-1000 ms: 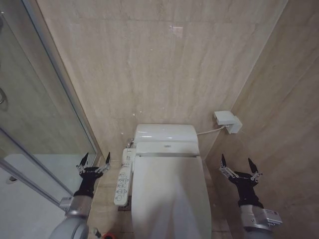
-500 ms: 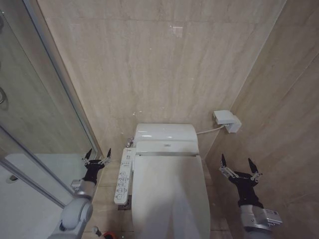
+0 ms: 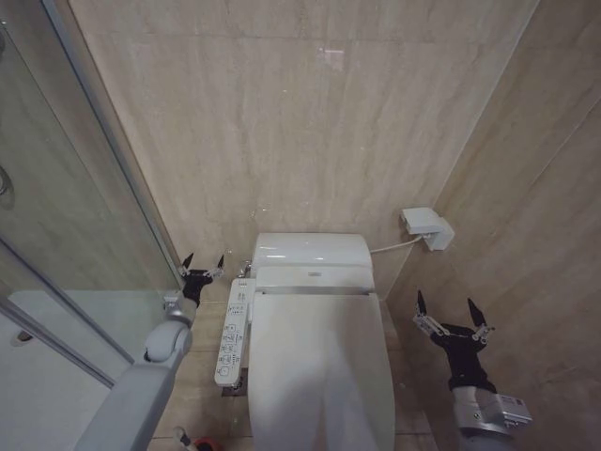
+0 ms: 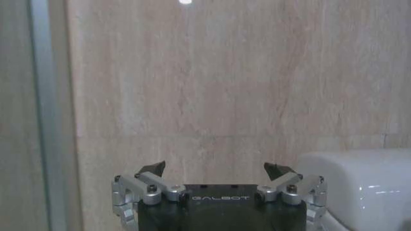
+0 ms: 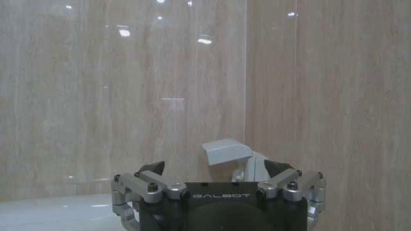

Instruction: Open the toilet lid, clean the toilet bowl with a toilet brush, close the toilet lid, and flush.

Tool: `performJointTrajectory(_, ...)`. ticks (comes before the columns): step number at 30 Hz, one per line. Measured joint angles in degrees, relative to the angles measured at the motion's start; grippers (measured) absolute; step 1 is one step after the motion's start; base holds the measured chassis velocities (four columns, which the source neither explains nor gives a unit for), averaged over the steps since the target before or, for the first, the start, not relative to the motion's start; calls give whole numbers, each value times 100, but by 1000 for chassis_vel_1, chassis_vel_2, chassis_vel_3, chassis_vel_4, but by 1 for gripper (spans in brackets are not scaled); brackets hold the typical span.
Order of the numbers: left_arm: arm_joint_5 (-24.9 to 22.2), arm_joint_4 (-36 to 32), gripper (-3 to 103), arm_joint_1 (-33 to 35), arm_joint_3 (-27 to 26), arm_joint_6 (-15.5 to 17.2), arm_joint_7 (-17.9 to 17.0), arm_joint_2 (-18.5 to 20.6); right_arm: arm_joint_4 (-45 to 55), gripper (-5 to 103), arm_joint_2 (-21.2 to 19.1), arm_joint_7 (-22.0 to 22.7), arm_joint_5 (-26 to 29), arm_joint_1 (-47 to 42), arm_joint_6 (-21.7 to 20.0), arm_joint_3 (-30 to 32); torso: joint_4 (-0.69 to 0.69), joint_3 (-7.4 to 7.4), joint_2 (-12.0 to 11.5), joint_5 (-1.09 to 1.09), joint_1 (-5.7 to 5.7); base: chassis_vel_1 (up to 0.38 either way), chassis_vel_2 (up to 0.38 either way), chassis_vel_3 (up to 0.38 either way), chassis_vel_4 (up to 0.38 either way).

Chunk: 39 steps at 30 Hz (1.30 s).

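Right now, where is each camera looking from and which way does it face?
Head view: high on the robot, looking down at the closed toilet lid and the back wall; both arms show, left gripper by the button panel, right gripper beside the toilet.
Left wrist view: behind the open left gripper, facing the wall, tank alongside.
Right wrist view: behind the open right gripper, facing the wall box.
Shared: head and right wrist views both show the wall box.

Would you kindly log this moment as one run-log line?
toilet lid: closed | left gripper: open, empty, beside tank near button panel | right gripper: open, empty, right of toilet
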Motion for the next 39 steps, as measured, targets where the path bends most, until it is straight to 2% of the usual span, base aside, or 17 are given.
performJointTrajectory(6,-72,268,100,-302,118,-80,248,78,0,100,0,1,0,0,0,0,0,0,0,-1,-1,0,0,0,0)
performJointTrajectory(7,-71,380,90,-375,164,-172,392,87,0,100,0,1,0,0,0,0,0,0,0,-3,-1,0,0,0,0)
performJointTrajectory(13,31,637,90,-475,338,-380,707,189,0,100,0,0,0,0,0,0,-1,0,0,-2,0,0,0,0,0)
performJointTrajectory(14,108,731,63,-491,449,-441,787,267,0,100,0,0,0,0,0,0,-2,0,0,-2,-1,0,0,0,0)
performJointTrajectory(19,273,978,63,-559,653,-607,1024,469,0,100,0,0,0,0,0,0,0,0,0,-3,-1,0,0,0,0)
performJointTrajectory(20,302,1094,36,-622,682,-679,1110,533,0,100,0,0,0,0,0,0,0,0,0,-3,-1,0,0,0,0)
performJointTrajectory(28,303,1361,36,-893,911,-908,1358,595,0,100,0,1,0,0,0,0,-1,-1,0,-2,-1,0,0,0,0)
performJointTrajectory(29,301,1361,9,-905,957,-937,1386,584,0,100,0,1,0,0,0,0,-2,-1,0,-2,-1,0,0,0,0)
performJointTrajectory(35,366,1455,9,-911,1223,-1211,1816,462,0,100,0,0,0,0,0,0,-2,-1,0,-2,-1,0,0,0,0)
performJointTrajectory(36,394,1480,0,-911,1232,-1239,1856,449,0,100,0,0,0,0,0,0,-2,0,0,-2,-1,0,0,0,0)
performJointTrajectory(39,525,1580,0,-913,1238,-1333,2000,425,0,100,0,1,0,0,0,0,-1,0,0,-2,-1,0,0,0,0)
